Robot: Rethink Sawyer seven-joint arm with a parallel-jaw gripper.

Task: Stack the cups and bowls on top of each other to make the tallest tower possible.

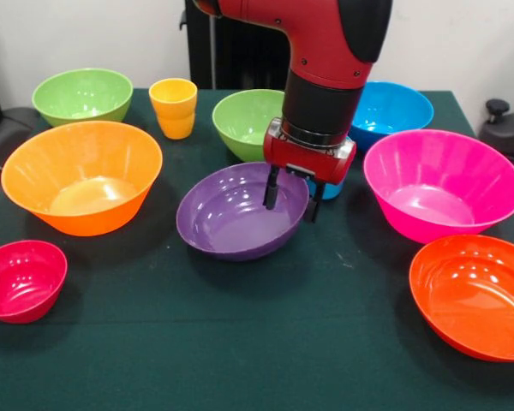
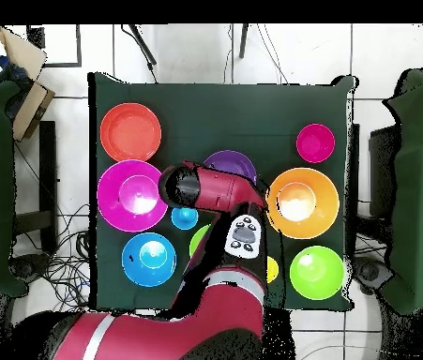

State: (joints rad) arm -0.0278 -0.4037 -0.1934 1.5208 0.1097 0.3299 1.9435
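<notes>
Gripper [image 1: 291, 199] at frame centre, fingers apart and straddling the far right rim of the purple bowl [image 1: 231, 224], one finger inside, one outside, bowl lying lower left of it.

We observe a table covered in dark green felt-like cloth [image 1: 240, 342] standing on a floor of pale square tiles [image 2: 290, 52] strewn with loose black cables [image 2: 65, 272], backed by a plain white wall [image 1: 86, 34], with a brown cardboard box [image 2: 22, 52] at one side.
</notes>
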